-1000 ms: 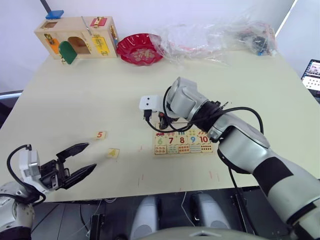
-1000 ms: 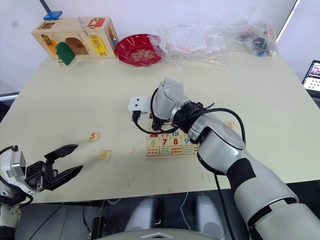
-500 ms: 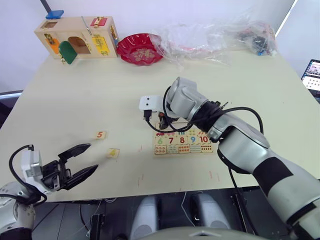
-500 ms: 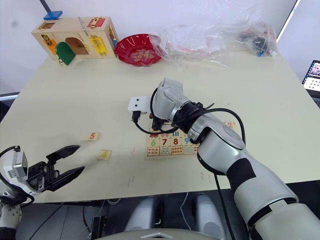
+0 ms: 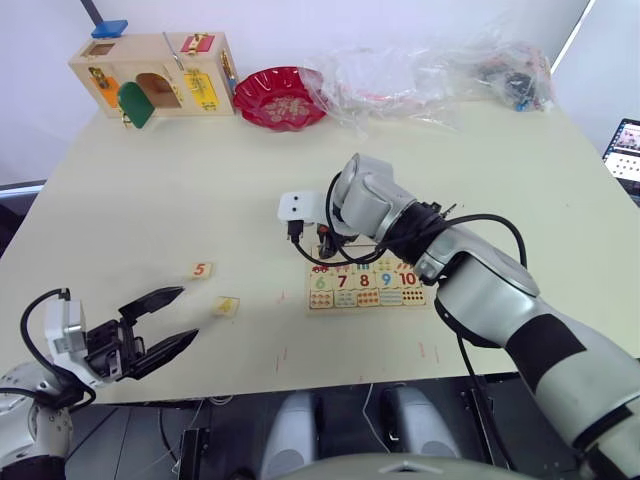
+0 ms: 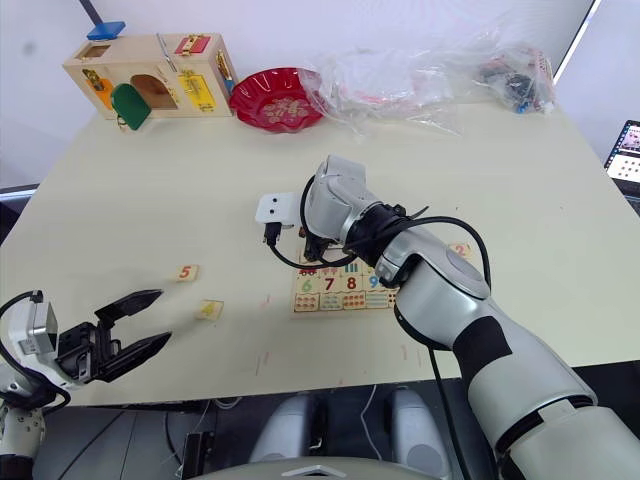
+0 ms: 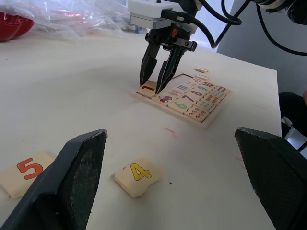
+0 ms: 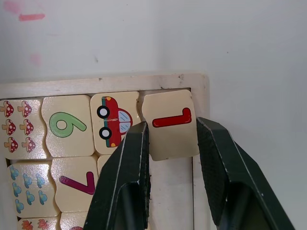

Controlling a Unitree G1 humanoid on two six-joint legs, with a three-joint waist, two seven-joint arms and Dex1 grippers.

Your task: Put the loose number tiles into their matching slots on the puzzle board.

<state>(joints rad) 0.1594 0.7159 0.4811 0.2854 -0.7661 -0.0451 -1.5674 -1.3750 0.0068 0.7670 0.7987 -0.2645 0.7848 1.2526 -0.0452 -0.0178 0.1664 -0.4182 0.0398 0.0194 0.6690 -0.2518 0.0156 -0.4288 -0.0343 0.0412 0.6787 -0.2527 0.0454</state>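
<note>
The right gripper (image 7: pixel 157 89) clamps the red 1 tile (image 8: pixel 170 125) at the puzzle board's (image 5: pixel 365 290) corner slot, whose recess the tile mostly hides. The left gripper (image 5: pixel 166 320) hangs open near the 4 tile (image 7: pixel 139 176) and 5 tile (image 7: pixel 26 173) on the table (image 5: pixel 150 210).

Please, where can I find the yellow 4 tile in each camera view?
Left eye view: the 4 tile lies on the table just ahead of the open left gripper.
Right eye view: the same spot.
Left wrist view: on the table, nearer than the puzzle board.
Shared landmark: the 5 tile lies close beside it.
</note>
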